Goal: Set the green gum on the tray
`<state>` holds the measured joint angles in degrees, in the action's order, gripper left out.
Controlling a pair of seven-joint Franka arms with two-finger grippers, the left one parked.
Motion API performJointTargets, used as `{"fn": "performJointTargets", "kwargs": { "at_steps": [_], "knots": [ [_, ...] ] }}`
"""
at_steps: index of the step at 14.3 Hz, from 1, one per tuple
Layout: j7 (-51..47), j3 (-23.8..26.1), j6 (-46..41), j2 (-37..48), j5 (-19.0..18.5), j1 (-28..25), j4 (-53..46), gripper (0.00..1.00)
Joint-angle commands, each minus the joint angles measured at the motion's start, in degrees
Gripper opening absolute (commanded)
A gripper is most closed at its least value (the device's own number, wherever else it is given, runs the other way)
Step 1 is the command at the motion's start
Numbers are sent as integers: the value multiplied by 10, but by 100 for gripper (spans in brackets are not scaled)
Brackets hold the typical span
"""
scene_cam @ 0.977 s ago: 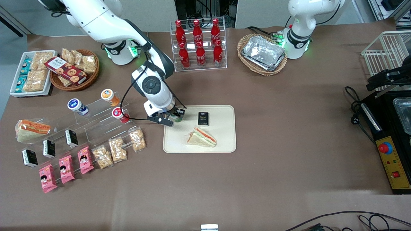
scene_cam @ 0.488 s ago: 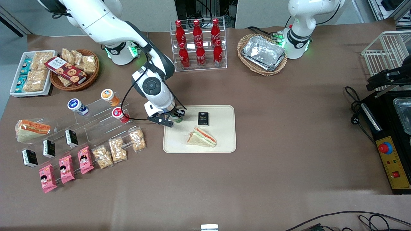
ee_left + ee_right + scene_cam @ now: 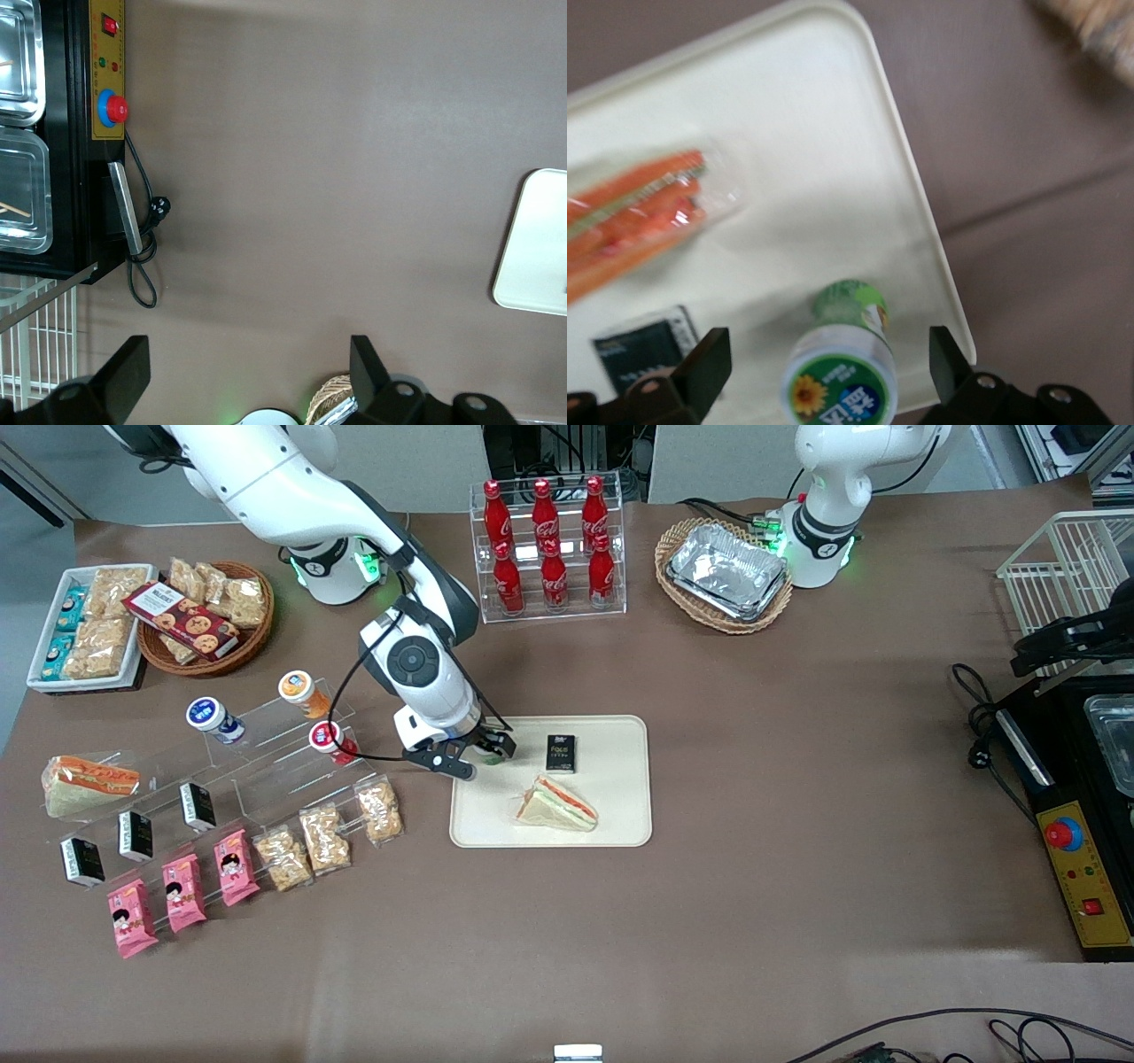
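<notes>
The gripper is positioned over the corner of the tray that lies toward the working arm's end of the table. In the right wrist view its fingers stand wide apart, one on either side of the green gum, with clear space between each finger and the bottle; nothing is held. The green gum stands upright on the tray surface, close to the tray rim, its green body below a white cap rim and a green label with a yellow flower on top. In the front view only a small part of the green gum shows beneath the gripper. Also on the tray are a small black box, beside the green gum, and a wrapped sandwich, nearer to the front camera than the black box. Both items are apart from the green gum. Toward the working arm's end of the table a clear stepped stand carries a red gum bottle, an orange gum bottle and a blue gum bottle. A rack of red cola bottles stands farther from the front camera than the tray. A wicker basket holding foil containers sits toward the parked arm's end of the table.
</notes>
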<state>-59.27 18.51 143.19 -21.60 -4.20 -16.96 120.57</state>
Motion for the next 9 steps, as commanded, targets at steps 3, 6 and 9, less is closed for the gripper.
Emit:
{"fn": "performJointTargets", "kwargs": {
  "at_steps": [3,6,9],
  "knots": [
    [43,-1,-169,119,-5,55,-46,100],
    [72,-1,-245,131,-4,76,-99,100],
    [76,-1,-269,141,-3,99,-125,100]
  ]
}}
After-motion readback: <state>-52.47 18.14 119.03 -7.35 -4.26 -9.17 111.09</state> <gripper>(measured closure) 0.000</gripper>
